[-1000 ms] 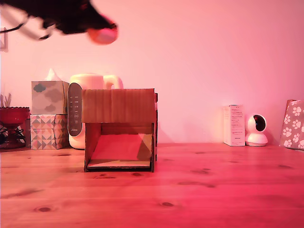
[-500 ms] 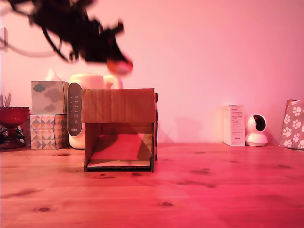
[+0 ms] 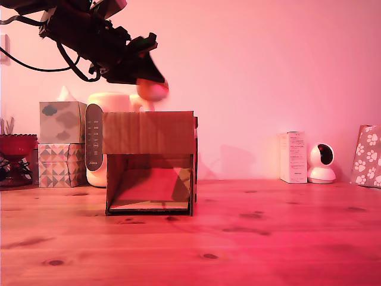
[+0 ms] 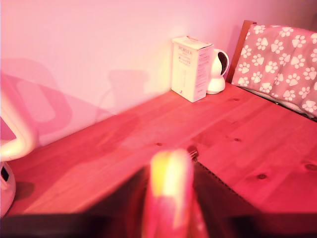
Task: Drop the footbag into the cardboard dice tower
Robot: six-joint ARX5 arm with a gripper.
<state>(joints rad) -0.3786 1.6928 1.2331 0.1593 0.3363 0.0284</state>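
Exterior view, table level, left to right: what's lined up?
Red bowl → stacked tissue boxes → cardboard dice tower → white carton → round white camera → paw-print fabric.

cardboard dice tower (image 3: 149,132): matt corrugated | table (image 3: 268,238): knotty wood | camera (image 3: 322,163): glossy plastic

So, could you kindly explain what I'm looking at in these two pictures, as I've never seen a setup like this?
The dark shape is a robot arm ending in a gripper, a two-fingered clamp. One picture comes from a camera standing on the wooden table, the other from a camera on the arm's wrist. The gripper is letting go of a small soft ball, the footbag, just above the cardboard dice tower. In the wrist picture the footbag is the blurred yellow shape. Also on the table: tissue boxes, a white carton and a round white camera.
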